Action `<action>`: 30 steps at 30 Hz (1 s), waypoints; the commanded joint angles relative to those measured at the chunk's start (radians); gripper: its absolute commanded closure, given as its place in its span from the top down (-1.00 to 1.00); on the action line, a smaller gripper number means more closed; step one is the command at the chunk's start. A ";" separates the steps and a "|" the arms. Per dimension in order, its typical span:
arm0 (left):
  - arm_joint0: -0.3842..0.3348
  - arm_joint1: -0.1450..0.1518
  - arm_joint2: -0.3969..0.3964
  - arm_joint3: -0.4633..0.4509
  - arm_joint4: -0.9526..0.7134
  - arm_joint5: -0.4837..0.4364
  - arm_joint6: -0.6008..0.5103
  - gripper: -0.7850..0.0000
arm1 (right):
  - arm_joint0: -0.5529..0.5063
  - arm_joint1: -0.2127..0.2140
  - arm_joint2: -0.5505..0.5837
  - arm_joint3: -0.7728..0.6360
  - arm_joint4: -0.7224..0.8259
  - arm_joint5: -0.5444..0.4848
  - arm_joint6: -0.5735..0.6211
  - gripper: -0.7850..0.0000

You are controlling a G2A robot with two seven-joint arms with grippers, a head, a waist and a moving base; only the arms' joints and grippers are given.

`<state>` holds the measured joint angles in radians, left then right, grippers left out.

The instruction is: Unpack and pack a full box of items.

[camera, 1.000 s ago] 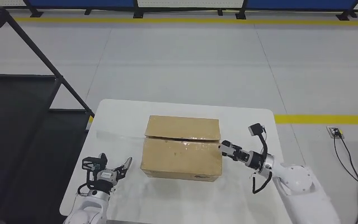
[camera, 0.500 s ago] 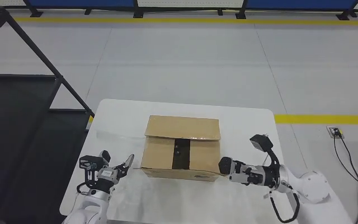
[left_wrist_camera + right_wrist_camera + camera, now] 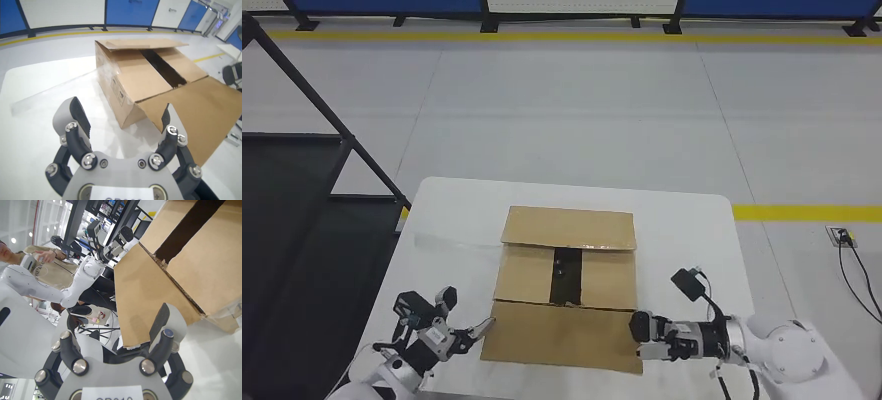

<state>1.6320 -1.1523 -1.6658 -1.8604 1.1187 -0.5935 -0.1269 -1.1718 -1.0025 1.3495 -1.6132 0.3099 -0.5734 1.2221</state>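
A brown cardboard box (image 3: 564, 262) stands mid-table. Its far flap (image 3: 568, 227) still lies over the box top, slightly raised. Its near flap (image 3: 560, 336) lies spread toward the table's front edge, and a dark gap (image 3: 567, 277) shows between the two inner flaps. My left gripper (image 3: 477, 333) is open at the near flap's left corner; that corner (image 3: 160, 128) touches one finger (image 3: 168, 115). My right gripper (image 3: 639, 330) is open at the flap's right corner. There the flap corner (image 3: 130, 344) sits between the fingers, against one pad (image 3: 157, 321).
The white table (image 3: 682, 230) has bare room right and left of the box. A strip of clear tape (image 3: 53, 89) lies across the table from the box's left side. The table's front edge is close under both grippers.
The near flap has swung from closed to wide open, folding down toward the front edge. The right gripper travelled with it from the box top. The left gripper moved right to the flap's corner.
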 commanded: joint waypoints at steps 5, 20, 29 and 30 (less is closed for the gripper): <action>-0.023 0.004 0.033 0.031 0.083 0.002 -0.017 1.00 | 0.057 -0.007 0.006 0.073 0.146 0.099 -0.087 1.00; -0.034 0.004 0.037 0.037 0.078 0.015 -0.023 1.00 | 0.137 -0.038 -0.100 0.136 0.261 0.324 -0.265 1.00; -0.034 0.004 0.037 0.037 0.078 0.015 -0.023 1.00 | 0.313 -0.074 -0.221 0.286 0.221 0.496 -0.361 1.00; -0.034 0.004 0.037 0.037 0.078 0.015 -0.023 1.00 | 0.324 -0.078 -0.234 0.290 0.206 0.491 -0.371 1.00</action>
<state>1.5979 -1.1486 -1.6292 -1.8236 1.1972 -0.5787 -0.1495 -0.8593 -1.0773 1.1275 -1.3274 0.5307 -0.0771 0.8633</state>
